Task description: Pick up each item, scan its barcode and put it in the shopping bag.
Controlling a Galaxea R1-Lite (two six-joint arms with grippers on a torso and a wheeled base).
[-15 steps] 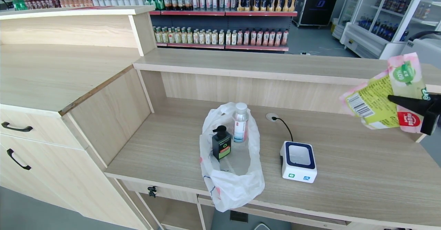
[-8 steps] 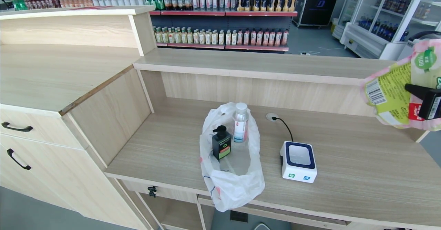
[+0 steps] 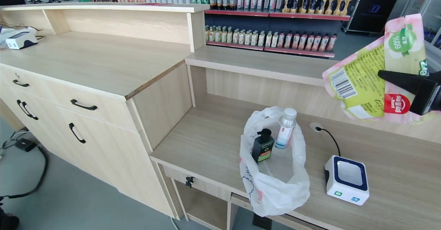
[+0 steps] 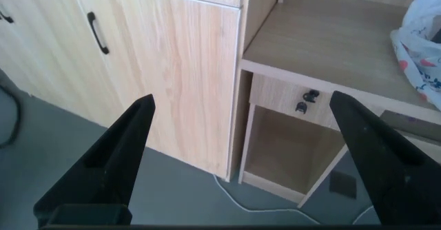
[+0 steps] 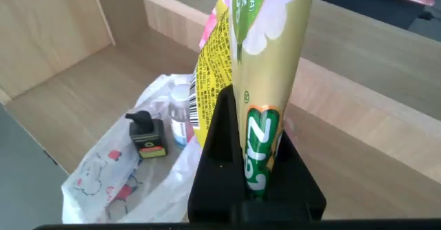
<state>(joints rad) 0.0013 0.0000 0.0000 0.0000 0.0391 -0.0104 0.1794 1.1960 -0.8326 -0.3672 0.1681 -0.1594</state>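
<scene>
My right gripper (image 3: 399,79) is shut on a pink and green snack bag (image 3: 368,75), held high over the counter's right side with its barcode facing left. In the right wrist view the snack bag (image 5: 265,71) stands pinched between my right gripper (image 5: 255,151). Below it a white shopping bag (image 3: 275,181) lies open on the counter, holding a black pump bottle (image 3: 263,150) and a clear bottle (image 3: 286,124). A white and blue scanner (image 3: 347,180) sits to the bag's right. My left gripper (image 4: 241,130) hangs open, above counter height in front of the cabinet.
The wooden counter (image 3: 206,137) has a raised shelf (image 3: 255,61) behind it and a taller cabinet with drawers (image 3: 89,82) to the left. A cable (image 3: 330,138) runs from the scanner to a hole in the counter. Shelves of drinks (image 3: 268,20) stand in the background.
The head camera has turned left, so the whole scene has shifted right. The snack bag stays clamped in my right gripper, first drifting right, now back nearer the scanner.
</scene>
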